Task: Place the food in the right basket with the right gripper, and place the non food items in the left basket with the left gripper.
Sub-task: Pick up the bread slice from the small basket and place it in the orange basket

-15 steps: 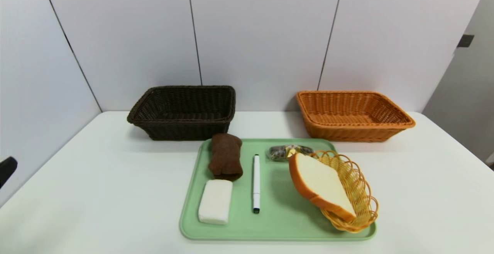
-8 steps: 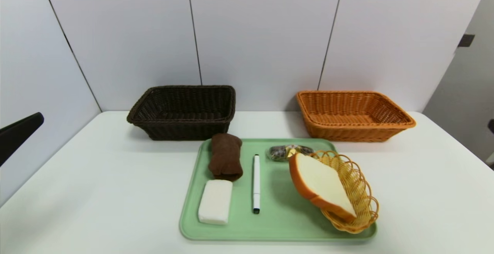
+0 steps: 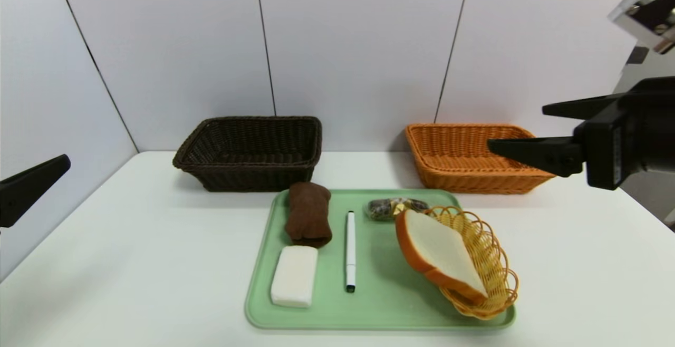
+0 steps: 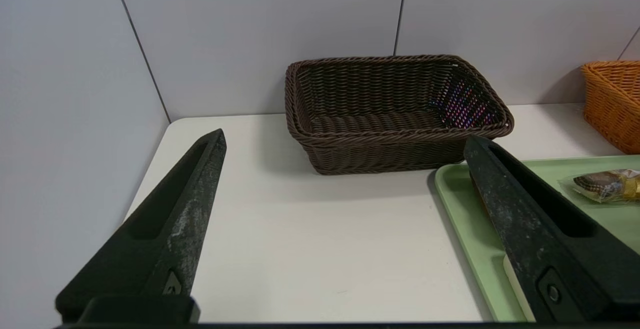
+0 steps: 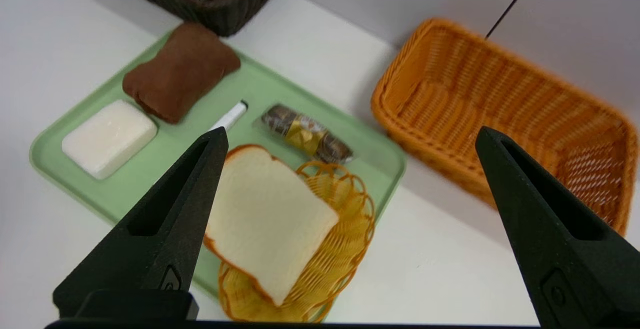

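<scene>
At the far left edge, the left gripper [image 4: 345, 141] is hovering above the table [image 3: 132, 241], its jaws spread wide and holding nothing. Just beyond it, the dark brown basket [image 3: 252, 152] is sitting against the back wall [image 3: 348, 46], showing nothing inside.

Nearer, a pale green tray [image 3: 387, 297] is carrying everything. On its left side a rolled brown cloth [image 3: 308, 213] is lying at the far end, with a white block [image 3: 294, 275] (soap-like, plain, no print visible) just in front of it. A slim white pen [image 3: 350, 249] with a dark tip is lying straight along the middle, pointing near. To its right, a small clear-wrapped snack [image 3: 391, 207] with dark pieces and a gold patch is resting at the tray's far edge; any lettering on it is too small to read. A white bread slice [image 3: 440, 249] with an orange-brown crust is leaning tilted in a little yellow wicker dish [image 3: 488, 262] at the tray's right side.

The orange basket [image 3: 464, 152] is standing at the far right. The right gripper [image 3: 519, 128] is hanging in the air in front of that basket, partly covering its right rim in the head view, jaws wide apart and holding nothing, well above the bread.
</scene>
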Motion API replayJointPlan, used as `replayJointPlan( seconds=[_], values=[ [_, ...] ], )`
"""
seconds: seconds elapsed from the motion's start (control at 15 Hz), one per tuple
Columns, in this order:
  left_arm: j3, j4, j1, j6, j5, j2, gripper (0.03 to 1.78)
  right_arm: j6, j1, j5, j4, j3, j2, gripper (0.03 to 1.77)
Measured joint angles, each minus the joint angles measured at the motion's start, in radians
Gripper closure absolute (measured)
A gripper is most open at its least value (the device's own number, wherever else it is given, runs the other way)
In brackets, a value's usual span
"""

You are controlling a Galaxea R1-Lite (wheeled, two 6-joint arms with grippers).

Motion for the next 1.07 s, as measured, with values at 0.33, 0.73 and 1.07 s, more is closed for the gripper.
replayJointPlan(
  seconds=[0.33,0.73,1.07],
  values=[
    [0.002,0.002,0.000,0.000,0.003,0.000,0.12,0.231,0.164,-0.073,0.321,-0.141,0.110,0.09],
    [0.014,0.005,0.000,0.000,0.001,-0.003,0.12,0.193,0.275,-0.134,0.431,-0.160,0.164,0.09],
    [0.013,0.006,0.000,0.001,0.001,-0.005,0.12,0.174,0.331,-0.210,0.506,-0.151,0.221,0.09]
  ],
)
